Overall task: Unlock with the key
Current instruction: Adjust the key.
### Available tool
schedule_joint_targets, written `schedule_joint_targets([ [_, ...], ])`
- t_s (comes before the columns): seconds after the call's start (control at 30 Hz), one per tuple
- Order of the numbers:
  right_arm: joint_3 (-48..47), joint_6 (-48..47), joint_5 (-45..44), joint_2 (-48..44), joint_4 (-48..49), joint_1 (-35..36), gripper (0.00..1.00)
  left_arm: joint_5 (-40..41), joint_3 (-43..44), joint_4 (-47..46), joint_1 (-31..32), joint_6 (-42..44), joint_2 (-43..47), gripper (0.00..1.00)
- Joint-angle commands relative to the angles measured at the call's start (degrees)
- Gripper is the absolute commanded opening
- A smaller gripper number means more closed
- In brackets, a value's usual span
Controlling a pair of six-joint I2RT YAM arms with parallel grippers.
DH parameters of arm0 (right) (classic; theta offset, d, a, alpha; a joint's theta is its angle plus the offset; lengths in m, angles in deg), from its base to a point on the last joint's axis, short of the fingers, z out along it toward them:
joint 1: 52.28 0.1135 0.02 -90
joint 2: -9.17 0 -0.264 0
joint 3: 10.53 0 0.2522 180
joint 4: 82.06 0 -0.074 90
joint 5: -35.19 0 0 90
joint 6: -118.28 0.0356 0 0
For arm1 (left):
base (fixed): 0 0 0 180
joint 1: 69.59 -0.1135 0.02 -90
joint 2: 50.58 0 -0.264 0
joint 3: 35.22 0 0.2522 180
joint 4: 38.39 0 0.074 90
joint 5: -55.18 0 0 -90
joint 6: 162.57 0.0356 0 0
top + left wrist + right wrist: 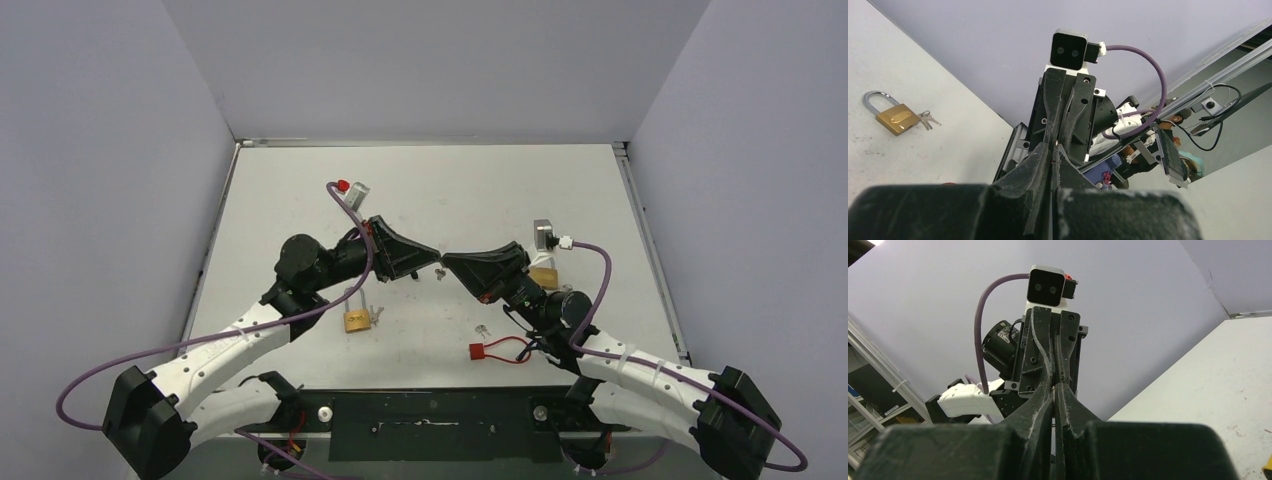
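Mid table (300, 180), L gripper (436, 258) & R gripper (447, 260) meet tip to tip, both pinched tight; can't tell if anything's held. One brass padlock (357, 321) w/ keys (376, 317) lies by L arm, 2nd padlock (543, 277) just beside R gripper, red cable padlock near R arm.

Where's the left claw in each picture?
Top external: left gripper is mid-table, pointing right.
Left wrist: left gripper rises from the bottom middle, seen from behind.
Right wrist: left gripper is in the centre, facing the lens, below its camera.
Shared landmark: the right gripper, tip to tip with it in all three views.
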Motion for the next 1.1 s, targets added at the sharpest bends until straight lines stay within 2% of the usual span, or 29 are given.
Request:
schedule_joint_targets([
  [0.0,-2.4,-0.1,0.8,0.5,1.5,-0.1,0.00,-1.6,-0.4,-6.1,0.4,-1.2,-0.6,0.00],
  [0.07,-2.6,0.0,0.5,0.3,-0.3,-0.1,0.00,-1.0,-0.7,-6.6,0.4,-1.0,-0.2,0.00],
  [0.17,-2.8,-0.8,-0.2,-1.3,-4.6,-0.4,0.29,-0.4,-0.5,-4.3,0.4,1.6,0.8,0.00],
  [0.27,-2.5,-3.1,0.4,-4.7,-8.5,-1.4,0.66,0.4,0.6,1.4,0.4,6.4,2.3,0.00],
  [0.33,-2.6,-5.6,0.9,-7.5,-12.4,-1.7,0.74,0.4,1.5,5.6,0.3,10.0,3.4,0.00],
  [0.53,-7.4,-14.1,9.0,-11.3,-26.5,-2.2,0.75,-4.2,4.5,13.4,0.3,17.6,3.7,0.00],
  [0.73,-12.8,-21.3,16.5,-11.2,-40.1,-2.2,0.65,-9.0,6.4,19.3,0.3,23.4,5.2,0.00],
  [0.9,-14.5,-23.4,22.0,-10.5,-45.1,-2.2,0.60,-11.5,6.5,21.9,0.4,26.3,6.9,0.00],
  [1.07,-15.0,-23.2,23.4,-8.4,-44.2,-2.3,0.59,-10.7,8.2,28.4,0.4,29.9,7.7,0.00],
])
